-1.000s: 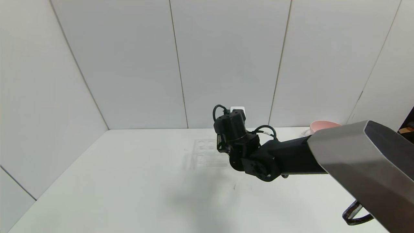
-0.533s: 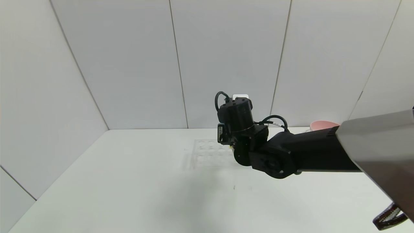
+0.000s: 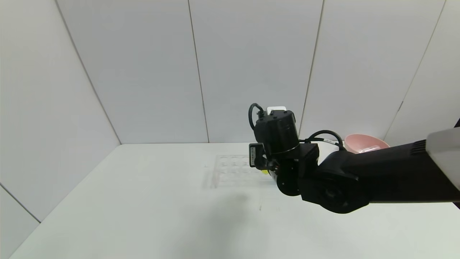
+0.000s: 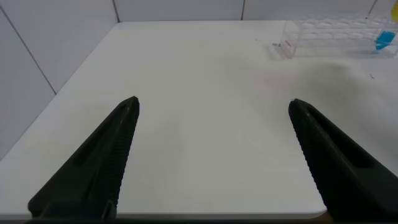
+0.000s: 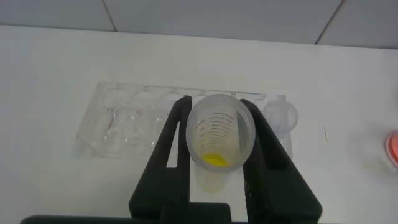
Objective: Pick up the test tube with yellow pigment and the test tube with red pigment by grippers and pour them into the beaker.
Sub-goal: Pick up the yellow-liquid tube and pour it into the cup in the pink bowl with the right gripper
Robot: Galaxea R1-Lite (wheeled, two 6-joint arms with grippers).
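My right gripper [image 5: 215, 146] is clamped on the test tube with yellow pigment [image 5: 219, 140] above the rack [image 5: 124, 121], near the table's [image 3: 143, 201] far edge. My left gripper [image 4: 214, 158] hangs with fingers apart.

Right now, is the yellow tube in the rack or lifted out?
Out: the right gripper is shut on the test tube with yellow pigment, above the rack.

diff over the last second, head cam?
The right claw, shut on the clear tube with yellow liquid, rose and shifted toward the robot's right, away from the clear many-holed rack. The rack, pink bowl and white table stayed put.
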